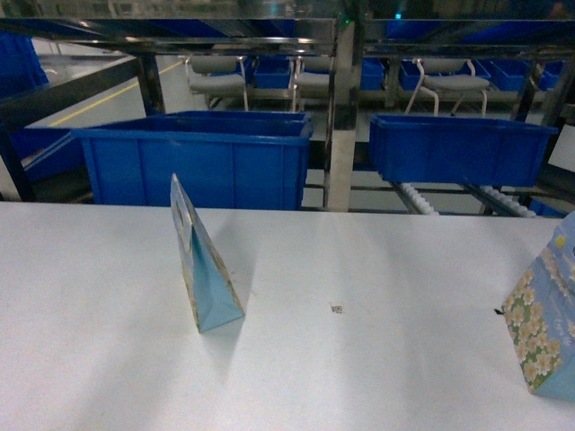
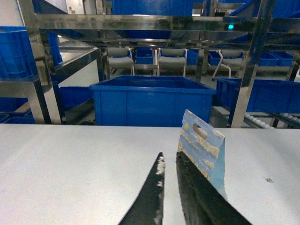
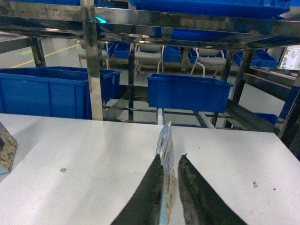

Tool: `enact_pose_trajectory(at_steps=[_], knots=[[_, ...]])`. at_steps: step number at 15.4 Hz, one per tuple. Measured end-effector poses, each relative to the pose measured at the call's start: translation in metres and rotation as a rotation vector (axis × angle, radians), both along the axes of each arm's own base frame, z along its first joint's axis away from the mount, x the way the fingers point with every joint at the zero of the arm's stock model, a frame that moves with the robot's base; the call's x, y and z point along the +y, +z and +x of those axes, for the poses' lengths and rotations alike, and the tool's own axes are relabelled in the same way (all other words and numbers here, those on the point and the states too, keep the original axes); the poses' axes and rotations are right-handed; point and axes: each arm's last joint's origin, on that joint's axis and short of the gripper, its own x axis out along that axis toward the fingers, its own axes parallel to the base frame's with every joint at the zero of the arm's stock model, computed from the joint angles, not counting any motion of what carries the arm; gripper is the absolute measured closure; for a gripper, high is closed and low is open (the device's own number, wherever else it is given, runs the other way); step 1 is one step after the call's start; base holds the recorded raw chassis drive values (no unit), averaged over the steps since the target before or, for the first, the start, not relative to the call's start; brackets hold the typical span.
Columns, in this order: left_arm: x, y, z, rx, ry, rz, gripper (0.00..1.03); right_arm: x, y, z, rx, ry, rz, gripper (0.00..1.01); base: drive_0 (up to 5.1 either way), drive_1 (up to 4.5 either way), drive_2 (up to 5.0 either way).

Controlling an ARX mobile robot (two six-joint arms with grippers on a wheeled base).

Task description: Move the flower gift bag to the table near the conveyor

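One flower gift bag (image 1: 205, 266) stands upright on the white table (image 1: 359, 377), left of centre, a blue wedge with a handle hole. In the left wrist view this bag (image 2: 206, 147) rises just behind and right of my left gripper (image 2: 169, 158), whose dark fingers stand slightly apart with only tabletop between them. A second flower gift bag (image 1: 546, 323) sits at the table's right edge. Its thin top edge (image 3: 166, 154) stands beyond the fingers of my right gripper (image 3: 171, 159), with a sliver of table showing before the right finger. Neither gripper shows in the head view.
Behind the table's far edge runs the conveyor (image 1: 418, 199), white rollers between steel rails and posts (image 1: 341, 117). Two big blue bins (image 1: 202, 162) (image 1: 458, 148) sit on it. Grey chairs (image 1: 216, 79) stand farther back. A small black mark (image 1: 337, 309) is on the tabletop.
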Motion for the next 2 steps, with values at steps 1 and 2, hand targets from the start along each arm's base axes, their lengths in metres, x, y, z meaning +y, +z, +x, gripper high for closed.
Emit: enact_pose_trajectory(at_steps=[1, 2], knots=[[0.0, 0.0, 0.0, 0.0, 0.0, 0.0, 0.62, 0.0, 0.0, 0.0, 0.0, 0.0, 0.0, 0.61, 0.0, 0.0, 0.0], [0.0, 0.0, 0.0, 0.0, 0.0, 0.0, 0.35, 0.0, 0.0, 0.0, 0.0, 0.0, 0.0, 0.34, 0.0, 0.0, 0.0]])
